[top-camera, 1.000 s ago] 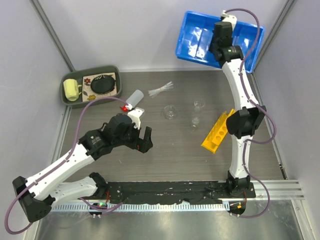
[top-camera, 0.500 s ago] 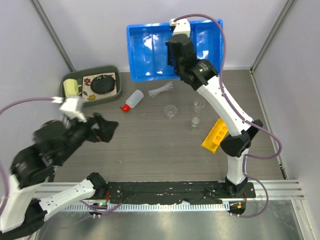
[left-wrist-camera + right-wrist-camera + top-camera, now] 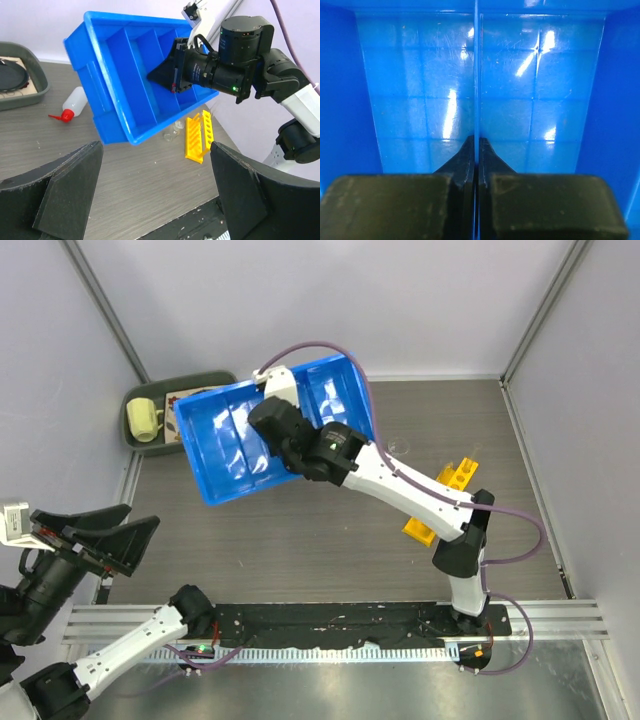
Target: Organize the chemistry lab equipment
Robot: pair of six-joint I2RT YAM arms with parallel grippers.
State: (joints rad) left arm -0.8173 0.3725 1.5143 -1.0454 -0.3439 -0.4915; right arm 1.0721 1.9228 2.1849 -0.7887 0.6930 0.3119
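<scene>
My right gripper [image 3: 476, 145] is shut on a divider wall of a blue compartment bin [image 3: 225, 455] and holds it tilted in the air above the table's left middle; it also shows in the left wrist view [image 3: 167, 75]. My left gripper [image 3: 157, 200] is open and empty, raised high at the near left [image 3: 100, 535]. In the left wrist view a white squeeze bottle [image 3: 76, 100] with a red cap lies on the table left of the bin [image 3: 125, 85]. A small glass beaker [image 3: 172, 132] and the yellow rack [image 3: 198, 136] lie below it. The pipettes are hidden.
A dark green tray [image 3: 135, 440] with a yellow mug [image 3: 143, 418] sits at the far left, partly covered by the bin. The yellow rack [image 3: 445, 495] lies beside the right arm. Grey walls close in the table on three sides.
My right arm has swung the blue bin from the back right across to the left middle, covering the bottle and pipettes from above. My left arm has pulled back and risen to the near left.
</scene>
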